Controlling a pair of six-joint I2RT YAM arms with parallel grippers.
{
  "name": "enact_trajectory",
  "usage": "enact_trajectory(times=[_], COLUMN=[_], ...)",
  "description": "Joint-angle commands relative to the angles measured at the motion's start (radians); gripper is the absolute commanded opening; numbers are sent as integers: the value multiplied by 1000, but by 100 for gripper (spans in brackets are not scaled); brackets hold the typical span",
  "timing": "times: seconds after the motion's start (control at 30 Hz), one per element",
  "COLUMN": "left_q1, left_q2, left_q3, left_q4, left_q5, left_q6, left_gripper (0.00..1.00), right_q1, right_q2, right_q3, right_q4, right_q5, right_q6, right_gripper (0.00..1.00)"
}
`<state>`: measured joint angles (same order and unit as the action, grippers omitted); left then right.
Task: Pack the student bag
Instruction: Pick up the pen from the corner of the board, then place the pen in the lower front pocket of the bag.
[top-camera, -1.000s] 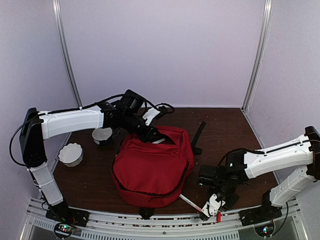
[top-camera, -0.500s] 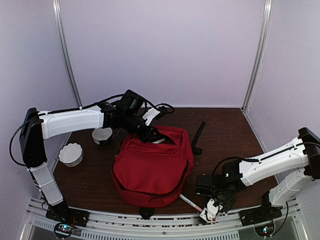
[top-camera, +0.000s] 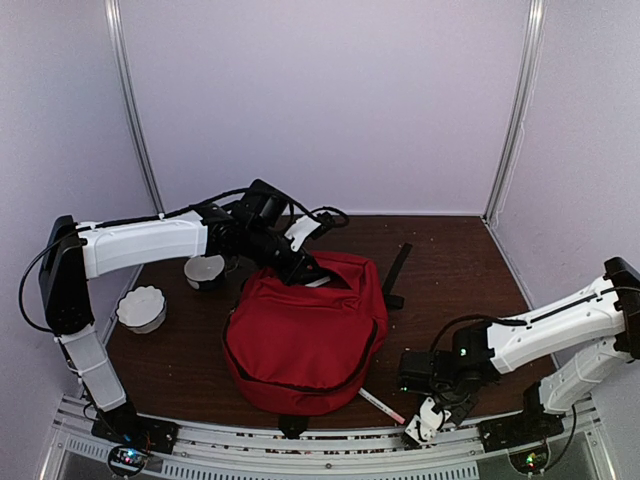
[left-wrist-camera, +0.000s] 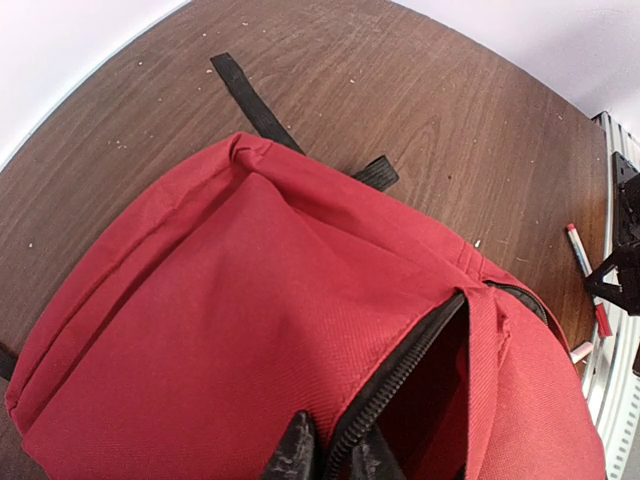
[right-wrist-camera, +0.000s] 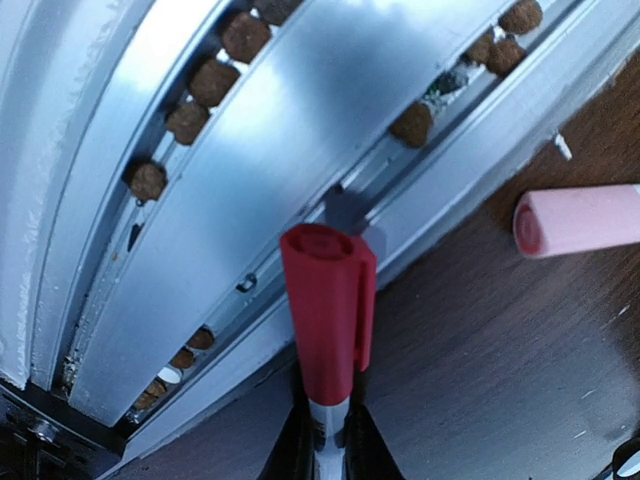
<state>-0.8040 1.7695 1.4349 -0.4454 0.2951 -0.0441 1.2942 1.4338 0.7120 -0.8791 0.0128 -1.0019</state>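
Note:
The red student bag (top-camera: 305, 335) lies in the middle of the table, its black zipper partly open; it fills the left wrist view (left-wrist-camera: 250, 300). My left gripper (top-camera: 300, 268) is at the bag's far top edge, shut on the zipper edge (left-wrist-camera: 400, 375) of the opening; its tips (left-wrist-camera: 335, 460) pinch the fabric. My right gripper (top-camera: 432, 415) is low at the table's near edge, right of the bag. It is shut on a white marker with a red cap (right-wrist-camera: 325, 310), which points over the metal rail (right-wrist-camera: 200, 200).
A pink-ended pen (right-wrist-camera: 575, 220) lies on the table beside the held marker, its other end by the bag's near right corner. Two white bowls (top-camera: 141, 308) (top-camera: 205, 270) stand at the left. A black strap (top-camera: 398, 272) trails off right of the bag.
My right arm has sunk lower and shifted along the near edge with open fingers, which now close on the marker. The left arm and the bag have not moved.

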Motion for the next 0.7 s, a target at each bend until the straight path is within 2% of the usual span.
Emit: enact_trajectory(times=[0.0,0.17,0.3,0.43,0.67], left_q1=[-6,-7,-7,-6,-6], left_q2=[5,11,13,11,6], left_q3=[37,38,39,41,41], left_q4=[16,16,14,14,13], left_q5=[19,18,26,26,25], left_q6=[-7,-8,-8,-10,-10], left_gripper=[13,13,13,13,13], right_q1=[-23,-79,-189,-265,-323], right_q2=[-23,-28,6,56,157], right_q3=[28,236,435,594,806], right_q4=[-61,-172,-208,-145,27], right_q5=[-1,-99,-216,-292,-345], right_q6=[42,61,79,112,164], right_gripper=[8,7,6,7,7])
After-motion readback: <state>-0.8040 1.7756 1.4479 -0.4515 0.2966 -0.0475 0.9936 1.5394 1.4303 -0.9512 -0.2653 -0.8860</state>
